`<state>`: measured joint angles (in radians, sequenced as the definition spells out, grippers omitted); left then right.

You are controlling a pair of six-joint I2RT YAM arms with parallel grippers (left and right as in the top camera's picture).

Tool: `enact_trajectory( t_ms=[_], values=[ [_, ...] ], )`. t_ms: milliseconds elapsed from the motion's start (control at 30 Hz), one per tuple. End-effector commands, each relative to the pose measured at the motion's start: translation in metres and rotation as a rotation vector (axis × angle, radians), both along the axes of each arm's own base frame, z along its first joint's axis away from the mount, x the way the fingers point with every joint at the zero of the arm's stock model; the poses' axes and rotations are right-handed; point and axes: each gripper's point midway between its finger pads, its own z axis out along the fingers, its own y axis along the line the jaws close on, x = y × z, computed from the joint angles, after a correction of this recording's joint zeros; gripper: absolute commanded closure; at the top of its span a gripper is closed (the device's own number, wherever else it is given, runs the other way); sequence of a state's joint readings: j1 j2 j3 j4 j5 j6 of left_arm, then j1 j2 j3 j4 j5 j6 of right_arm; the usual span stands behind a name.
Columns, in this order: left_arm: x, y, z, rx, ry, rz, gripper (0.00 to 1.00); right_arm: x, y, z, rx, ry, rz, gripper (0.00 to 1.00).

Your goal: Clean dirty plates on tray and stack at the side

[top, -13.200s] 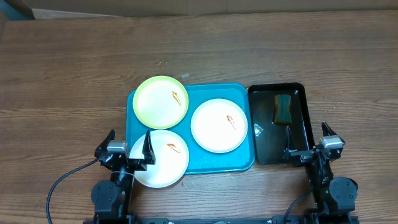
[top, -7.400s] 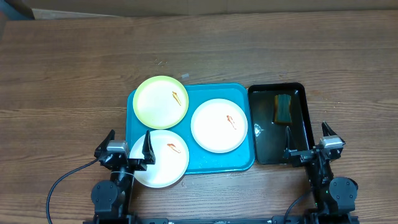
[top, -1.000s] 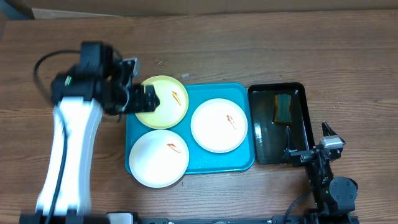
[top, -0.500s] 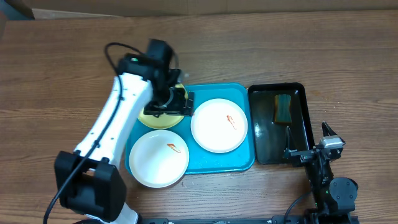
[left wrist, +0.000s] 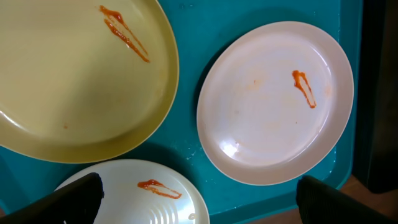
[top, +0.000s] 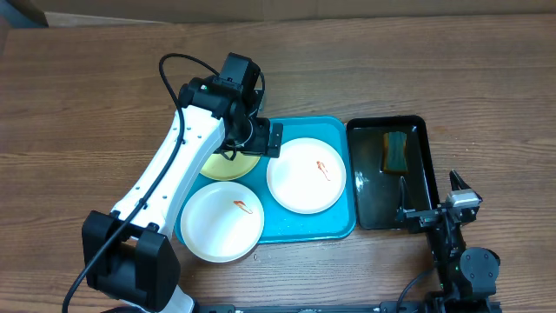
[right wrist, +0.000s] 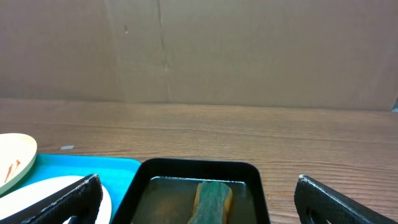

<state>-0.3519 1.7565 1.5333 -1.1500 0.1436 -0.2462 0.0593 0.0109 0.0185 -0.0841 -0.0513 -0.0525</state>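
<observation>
Found left gripper (left wrist: 202, 200) spread wide above the tray (top: 334, 228), holding nothing, with its black fingertips at either lower corner of the wrist view. Counted three round, flat, smooth dirty plates beneath it. Noted one pale yellow-green plate (left wrist: 74, 81) over the tray's far left corner, one white plate (left wrist: 273, 106) on the tray's right half, and a second white plate (top: 221, 220) lapping over the near left rim. Recorded one thin orange-red smear (left wrist: 124, 34) on each. Confirmed the tray as glossy turquoise plastic, rectangular, with rounded corners and a raised rim.

Found right gripper (right wrist: 199, 200) parked raised at the table's near edge, jaws fully apart and empty. Noted one black rectangular tub (top: 369, 204) just right of the tray, holding water and one green block sponge (top: 396, 149). Logged the whole set on a brown wood-grain table (top: 87, 87).
</observation>
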Motion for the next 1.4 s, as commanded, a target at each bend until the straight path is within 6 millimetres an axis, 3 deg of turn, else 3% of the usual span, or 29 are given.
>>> enact_trajectory(
  t_ms=[0,400,1367],
  values=[
    [0.0025,0.0007,0.0001,0.003,-0.010,0.031,0.00,0.0004,-0.0022,-0.0026,0.004,0.000,-0.011,0.00],
    [0.0106,-0.0025,0.0023,-0.010,-0.044,0.031,0.00,0.0004,-0.0022,-0.0027,0.004,0.000,-0.011,0.00],
    [0.0051,0.0037,0.0000,0.021,-0.023,0.035,0.02,0.0004,-0.0022,-0.0027,0.004,0.000,-0.011,0.00]
  ],
)
